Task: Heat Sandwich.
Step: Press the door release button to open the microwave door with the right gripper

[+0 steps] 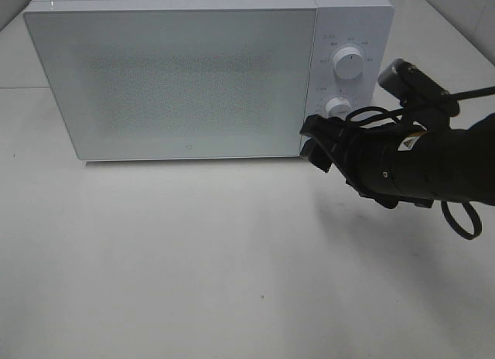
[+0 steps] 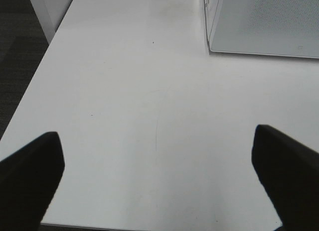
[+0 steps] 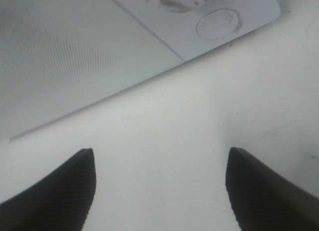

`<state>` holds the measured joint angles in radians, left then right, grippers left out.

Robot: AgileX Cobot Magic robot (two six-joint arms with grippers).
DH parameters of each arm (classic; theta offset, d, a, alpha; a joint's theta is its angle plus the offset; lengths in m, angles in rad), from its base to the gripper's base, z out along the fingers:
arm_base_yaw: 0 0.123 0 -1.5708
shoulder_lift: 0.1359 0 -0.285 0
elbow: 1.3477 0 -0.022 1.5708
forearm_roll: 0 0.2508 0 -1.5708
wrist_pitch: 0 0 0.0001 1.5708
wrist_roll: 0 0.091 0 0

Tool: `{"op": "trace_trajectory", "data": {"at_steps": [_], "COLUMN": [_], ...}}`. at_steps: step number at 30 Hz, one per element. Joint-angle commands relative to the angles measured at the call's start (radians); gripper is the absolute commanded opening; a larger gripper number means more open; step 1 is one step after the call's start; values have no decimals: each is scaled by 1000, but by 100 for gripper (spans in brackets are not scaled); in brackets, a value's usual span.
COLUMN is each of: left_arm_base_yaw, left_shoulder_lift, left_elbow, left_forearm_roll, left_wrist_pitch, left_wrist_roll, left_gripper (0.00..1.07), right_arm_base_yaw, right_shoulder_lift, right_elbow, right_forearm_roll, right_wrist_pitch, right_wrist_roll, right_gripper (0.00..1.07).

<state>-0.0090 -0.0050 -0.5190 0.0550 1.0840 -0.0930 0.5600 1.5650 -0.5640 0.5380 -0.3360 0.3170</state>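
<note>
The sandwich shows in no view. The microwave [image 1: 178, 80] has its door [image 1: 170, 84] shut, and the frosted, speckled panel hides whatever is inside, so I cannot tell where the sandwich lies. The left arm is outside the high view; only the two dark fingers of the left pincer [image 2: 155, 134] show in its own wrist view, both cut off by the frame. The print around the dials is too small to read.

The right arm [image 1: 433, 162] reaches in low and nearly level, with its wrist camera [image 1: 410, 80] above it and a cable [image 1: 464, 220] looping behind. The right pincer [image 1: 313, 142] points at the door's lower corner on the control-panel side and is just in front of it; whether it touches I cannot tell. The lower dial [image 1: 338, 107] sits just above and behind the pincer, and the upper dial [image 1: 349, 65] is higher again. In the right wrist view the right pincer's [image 3: 160, 154] jaws stand wide, with only bare bench between them.

The left pincer is spread wide and empty over the bench [image 1: 193, 258]. The microwave's corner [image 2: 264, 27] is well ahead of it. The bench's edge and the dark floor [image 2: 15, 66] run along one side, and another edge lies right under its fingers. In front of the right pincer the bench is a broad open surface.
</note>
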Motion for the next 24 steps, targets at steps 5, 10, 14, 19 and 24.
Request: {"op": "trace_trajectory", "data": {"at_steps": [5, 10, 14, 19, 24], "left_arm_base_yaw": [-5, -5, -5, -5, -5], "left_shoulder_lift": [-16, -16, -16, -16, -16], "left_elbow": [0, 0, 0, 0, 0], "left_forearm_roll": [-4, -4, -4, -4, -4], "left_wrist_pitch": [-12, -12, -12, -12, -12], "left_wrist_roll": [-1, -1, -1, -1, -1], "left_gripper": [98, 98, 98, 98, 98], "right_arm_base_yaw": [-2, -2, -2, -2, -2], "right_shoulder_lift": [-43, -74, -123, -214, -329], "right_elbow": [-82, -127, -156, -161, -161], "right_forearm_roll": [-53, -203, -313, -371, -405], "right_wrist_pitch": [304, 481, 619, 700, 767], "right_wrist_roll": [-317, -330, -330, -330, -330], "right_gripper": [71, 71, 71, 71, 71]}}
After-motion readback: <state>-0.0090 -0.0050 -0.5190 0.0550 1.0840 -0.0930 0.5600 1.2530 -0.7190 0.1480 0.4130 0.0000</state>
